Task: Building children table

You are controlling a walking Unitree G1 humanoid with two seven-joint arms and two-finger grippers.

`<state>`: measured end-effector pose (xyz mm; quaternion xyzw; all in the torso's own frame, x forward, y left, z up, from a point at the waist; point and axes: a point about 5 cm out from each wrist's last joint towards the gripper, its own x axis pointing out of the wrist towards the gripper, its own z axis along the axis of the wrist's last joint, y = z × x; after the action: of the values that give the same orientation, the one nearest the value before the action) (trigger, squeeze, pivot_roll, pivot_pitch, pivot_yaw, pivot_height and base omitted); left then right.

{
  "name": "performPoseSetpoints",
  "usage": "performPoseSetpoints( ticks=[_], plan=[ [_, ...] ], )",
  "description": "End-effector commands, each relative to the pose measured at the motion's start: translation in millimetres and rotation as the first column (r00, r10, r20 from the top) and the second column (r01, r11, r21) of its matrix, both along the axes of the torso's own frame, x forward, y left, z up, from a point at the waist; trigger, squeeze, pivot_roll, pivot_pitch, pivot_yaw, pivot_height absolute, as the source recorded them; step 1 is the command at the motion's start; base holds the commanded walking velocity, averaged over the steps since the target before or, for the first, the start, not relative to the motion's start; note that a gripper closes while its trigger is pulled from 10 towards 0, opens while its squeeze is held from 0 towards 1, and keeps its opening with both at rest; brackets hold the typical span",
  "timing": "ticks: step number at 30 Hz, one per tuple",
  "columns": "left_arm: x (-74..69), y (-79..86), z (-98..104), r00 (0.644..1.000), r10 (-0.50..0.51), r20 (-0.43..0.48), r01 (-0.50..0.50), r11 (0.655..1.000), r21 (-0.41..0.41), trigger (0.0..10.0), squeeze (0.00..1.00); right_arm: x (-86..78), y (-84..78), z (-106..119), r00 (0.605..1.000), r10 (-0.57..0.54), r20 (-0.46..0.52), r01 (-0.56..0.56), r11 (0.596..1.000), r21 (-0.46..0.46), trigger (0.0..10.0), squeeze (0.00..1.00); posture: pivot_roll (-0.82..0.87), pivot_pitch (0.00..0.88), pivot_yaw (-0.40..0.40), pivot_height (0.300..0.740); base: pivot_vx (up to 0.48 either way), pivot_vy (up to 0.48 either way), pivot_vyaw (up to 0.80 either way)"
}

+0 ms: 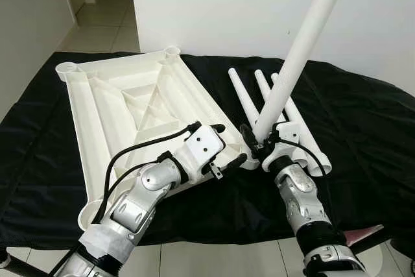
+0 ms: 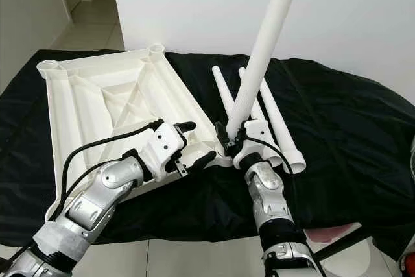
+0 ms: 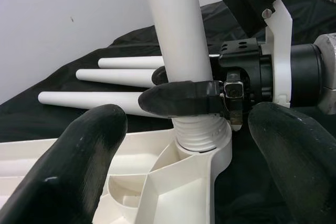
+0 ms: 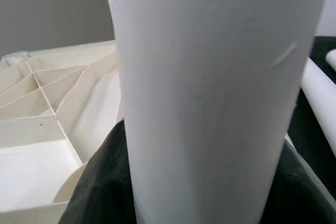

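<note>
A white table top [image 1: 110, 95] lies upside down on black cloth, ribs facing up. My right gripper [image 1: 259, 139] is shut on a long white leg [image 1: 305, 37] that rises tilted toward the back right. The leg's threaded end [image 3: 202, 129] sits in the corner socket [image 3: 210, 156] at the top's near right corner. My left gripper [image 1: 227, 147] is open, with one black finger [image 3: 79, 166] on each side of that corner and no visible contact. In the right wrist view the leg [image 4: 210, 87] fills the middle, between black fingers [image 4: 100, 192]. Three more legs [image 1: 285, 111] lie beside the top.
The black cloth [image 1: 369, 128] covers a low surface that ends close to my body. A white wall [image 1: 227, 4] stands behind it, with tiled floor [image 1: 104, 24] and a passage at the back left. A pink and white object [image 1: 366, 233] pokes out at the lower right.
</note>
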<state>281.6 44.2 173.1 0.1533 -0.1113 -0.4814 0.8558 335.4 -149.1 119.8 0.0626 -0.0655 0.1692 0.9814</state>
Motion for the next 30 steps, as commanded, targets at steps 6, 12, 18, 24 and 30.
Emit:
performPoseSetpoints(
  ticks=[6,12,18,24,30],
  plan=[
    [-2.9,-0.2,2,0.999,-0.024,0.021,0.023,1.0,0.016,10.0,0.0,-20.2,-8.5,-50,0.977,-0.054,-0.206,0.067,0.996,0.054,10.0,0.0,0.05,0.057,-0.014,0.74,0.0,0.0,0.0],
    [-2.4,-0.6,2,0.999,-0.025,0.024,0.025,1.0,0.017,10.0,0.0,-22.5,-4.3,-51,0.983,-0.038,-0.178,0.023,0.996,-0.083,10.0,0.0,0.04,0.06,-0.013,0.74,0.0,0.0,0.0],
    [-1.7,-0.7,3,0.999,-0.024,0.025,0.024,1.0,0.016,10.0,0.0,-24.0,-0.1,-53,0.985,0.003,-0.173,-0.029,0.988,-0.149,10.0,0.0,0.04,0.063,-0.012,0.74,0.0,0.0,0.0],
    [-1.8,-0.4,4,0.999,-0.021,0.026,0.021,1.0,0.016,10.0,0.0,-22.8,2.7,-53,0.984,0.017,-0.176,-0.048,0.984,-0.172,10.0,0.0,0.05,0.067,-0.012,0.74,0.0,0.0,0.0],
    [-1.9,0.1,3,1.0,-0.018,0.025,0.018,1.0,0.017,10.0,0.0,-22.2,2.4,-53,0.985,0.014,-0.174,-0.043,0.985,-0.168,10.0,0.0,0.05,0.07,-0.015,0.74,0.0,0.0,0.0]
  ],
)
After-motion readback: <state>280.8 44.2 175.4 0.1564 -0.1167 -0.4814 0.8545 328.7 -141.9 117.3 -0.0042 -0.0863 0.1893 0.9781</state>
